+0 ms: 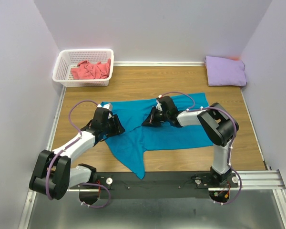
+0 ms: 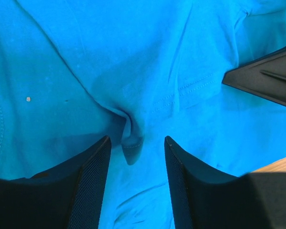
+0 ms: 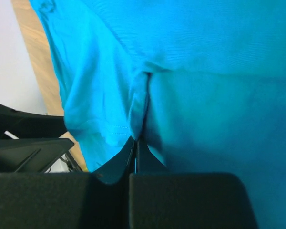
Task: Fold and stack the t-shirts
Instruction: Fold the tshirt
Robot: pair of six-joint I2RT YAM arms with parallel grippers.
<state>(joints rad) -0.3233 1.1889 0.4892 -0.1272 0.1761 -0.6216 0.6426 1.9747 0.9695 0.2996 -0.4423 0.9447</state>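
Note:
A teal-blue t-shirt [image 1: 167, 136] lies spread and rumpled across the middle of the wooden table. My left gripper [image 1: 118, 125] rests on its left part, open. In the left wrist view a small raised pucker of the teal cloth [image 2: 131, 148] stands between the tips of the left gripper [image 2: 137, 139], apart from both. My right gripper [image 1: 150, 119] is at the shirt's upper middle, shut on a ridge of the teal cloth [image 3: 140, 105], which is pinched at the tips of the right gripper [image 3: 136, 140]. A folded pale lavender t-shirt [image 1: 225, 71] lies at the back right. A coral-pink t-shirt [image 1: 90, 70] is bunched in the basket.
The white lattice basket [image 1: 62, 67] stands at the back left corner. White walls close in the table on three sides. Bare wood [image 1: 148, 81] shows behind the teal shirt and along the front right. The two grippers are close together, facing each other over the cloth.

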